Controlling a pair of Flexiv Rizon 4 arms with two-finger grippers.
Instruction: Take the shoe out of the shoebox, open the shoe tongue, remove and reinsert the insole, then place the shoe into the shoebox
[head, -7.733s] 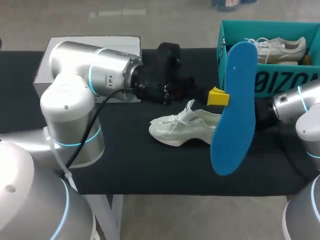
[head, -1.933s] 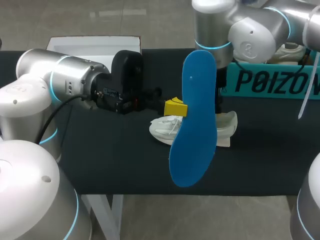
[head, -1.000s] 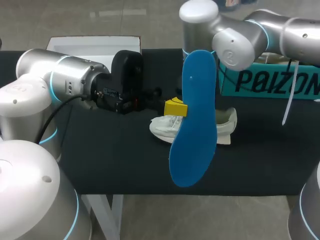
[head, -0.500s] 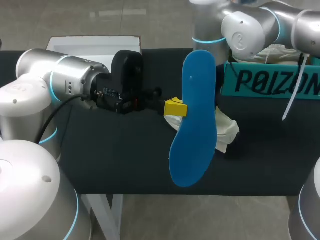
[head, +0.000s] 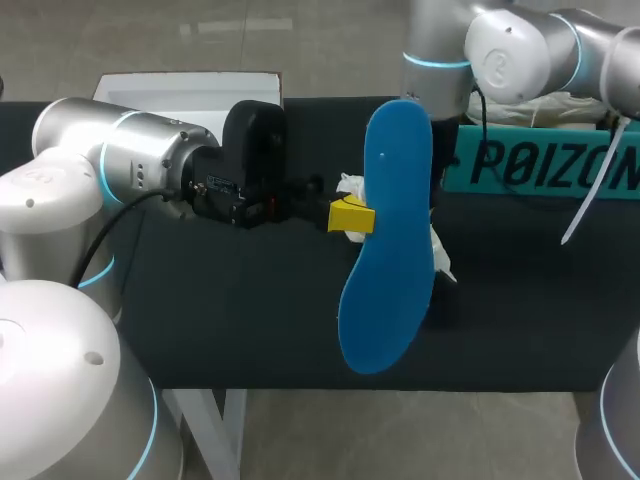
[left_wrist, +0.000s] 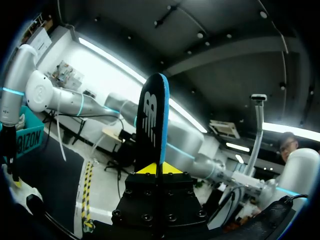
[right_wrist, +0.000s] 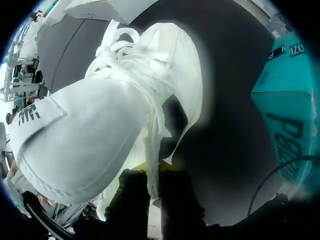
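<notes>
My left gripper (head: 350, 215) is shut on the edge of a blue insole (head: 388, 240) and holds it upright above the middle of the table; in the left wrist view the insole (left_wrist: 152, 117) stands on edge between the yellow tips of that gripper (left_wrist: 160, 169). The white shoe (head: 440, 258) hangs behind the insole, lifted off the table and mostly hidden by it. My right arm (head: 500, 50) comes down to it from the back right. In the right wrist view my right gripper (right_wrist: 151, 167) is shut on the shoe (right_wrist: 100, 125) at its opening, with laces trailing over the fingers.
The teal shoebox (head: 545, 160) stands at the back right, also beside the shoe in the right wrist view as the shoebox (right_wrist: 285, 100), with another white shoe (head: 575, 105) inside. A white box (head: 190, 88) lies at the back left. The black table (head: 250, 310) stretches in front.
My right gripper closed on the shoe and lifted it off the table, tipping it upward behind the insole. The left arm and the insole have not moved.
</notes>
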